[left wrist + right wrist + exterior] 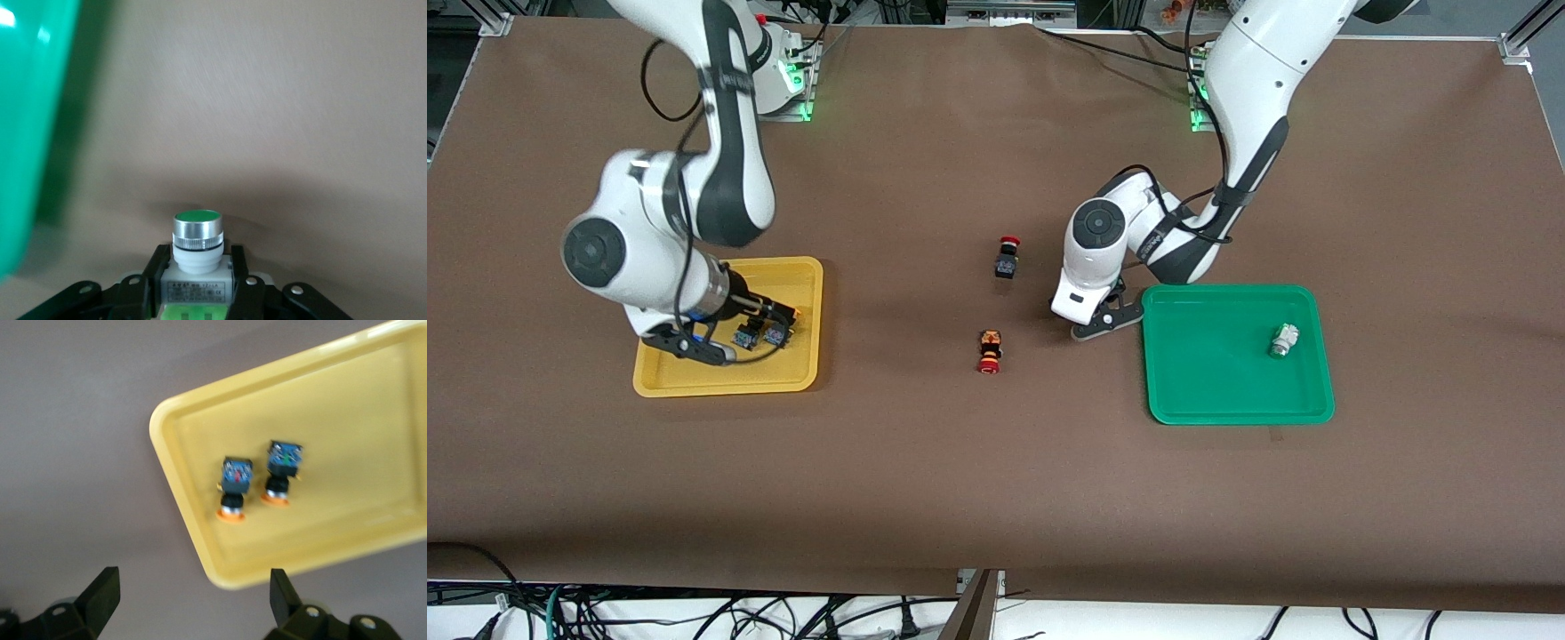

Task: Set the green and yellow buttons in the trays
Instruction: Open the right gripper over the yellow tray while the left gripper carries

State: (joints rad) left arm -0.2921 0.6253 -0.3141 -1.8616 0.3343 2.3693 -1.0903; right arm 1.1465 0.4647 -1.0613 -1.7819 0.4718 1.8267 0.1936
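Note:
My left gripper (1108,318) (198,261) is shut on a green button (197,230), gripping its whitish body, low over the table beside the green tray (1165,391), which also shows in the left wrist view (20,133). A second green button (1283,340) lies in that tray. The held one is hidden in the front view. My right gripper (738,333) (193,600) is open and empty above the yellow tray (720,382) (200,540). Two yellow buttons (744,338) (775,334) lie side by side in it, as the right wrist view shows (235,490) (280,477).
Two red-capped buttons lie mid-table between the trays: one with a black body (1007,258), one with an orange-black body (990,351) nearer the front camera. Bare brown table surrounds both trays.

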